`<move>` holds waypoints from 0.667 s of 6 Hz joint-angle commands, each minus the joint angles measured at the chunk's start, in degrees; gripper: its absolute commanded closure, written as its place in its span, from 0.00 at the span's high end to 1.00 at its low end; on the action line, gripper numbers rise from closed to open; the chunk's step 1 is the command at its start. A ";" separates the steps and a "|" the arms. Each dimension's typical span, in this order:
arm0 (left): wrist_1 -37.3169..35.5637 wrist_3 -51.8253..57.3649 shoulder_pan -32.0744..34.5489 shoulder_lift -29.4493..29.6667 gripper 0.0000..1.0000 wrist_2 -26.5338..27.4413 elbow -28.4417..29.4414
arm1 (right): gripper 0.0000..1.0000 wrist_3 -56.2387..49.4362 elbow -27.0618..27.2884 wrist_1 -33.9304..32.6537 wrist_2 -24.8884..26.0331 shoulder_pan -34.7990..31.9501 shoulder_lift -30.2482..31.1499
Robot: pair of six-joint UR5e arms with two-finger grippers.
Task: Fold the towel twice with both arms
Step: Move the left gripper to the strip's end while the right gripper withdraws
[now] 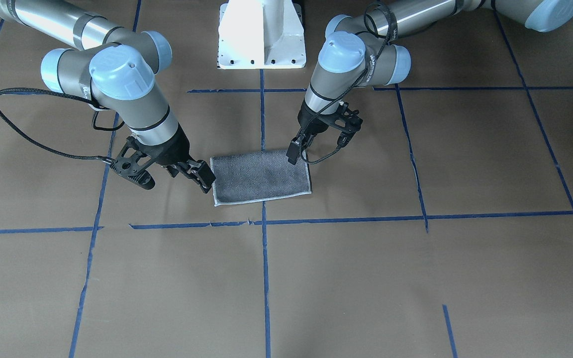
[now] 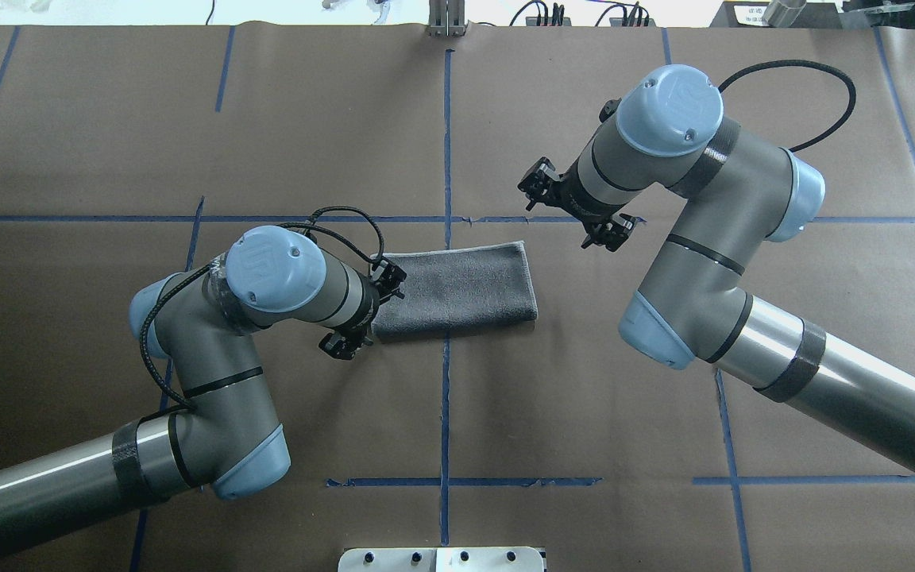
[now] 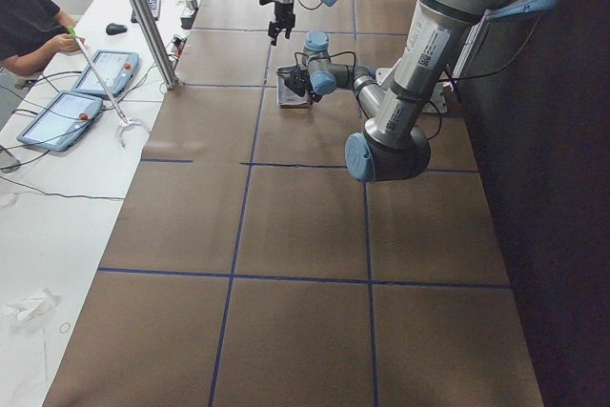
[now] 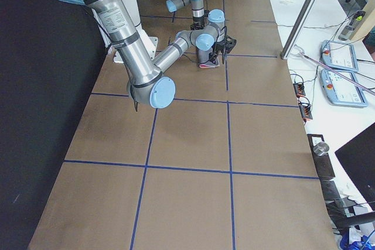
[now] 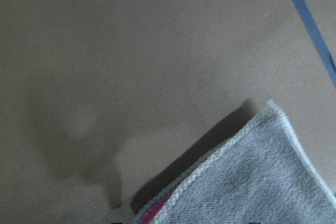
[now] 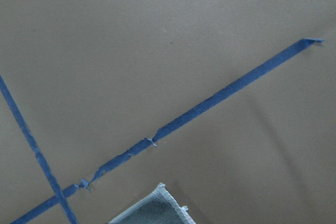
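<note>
Grey towel (image 2: 457,290), folded once, lies long axis arm to arm; left gripper (image 2: 364,312), fingers apart, overhangs one short end; right gripper (image 2: 573,208), also apart, stands farther off the other

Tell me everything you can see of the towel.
The towel is a small terry cloth folded into a rectangle, grey face up, with thin white stitched edging. The left wrist view shows a sliver of pink between the layers at one corner. It lies flat on the brown paper table cover, straddling a blue tape line. The left tool is at one short end; contact cannot be judged. The right tool is off the other end, apart from it in the overhead view.
</note>
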State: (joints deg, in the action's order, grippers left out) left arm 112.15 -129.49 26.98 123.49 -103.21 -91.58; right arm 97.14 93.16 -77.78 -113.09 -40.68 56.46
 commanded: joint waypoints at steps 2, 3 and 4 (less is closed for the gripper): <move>0.00 -0.07 -0.43 -0.09 0.82 0.03 0.61 | 1.00 -0.02 0.09 0.00 -0.11 -0.01 0.06; 0.00 -0.15 -0.43 -0.27 0.80 0.03 0.70 | 1.00 -0.02 0.09 0.09 -0.11 -0.01 0.14; 0.00 -0.15 -0.43 -0.88 0.78 0.03 0.71 | 1.00 -0.02 0.09 0.09 -0.11 -0.01 0.23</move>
State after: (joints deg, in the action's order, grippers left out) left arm 112.15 -129.62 26.55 123.07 -103.18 -90.93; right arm 97.12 93.25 -77.72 -113.20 -40.69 56.61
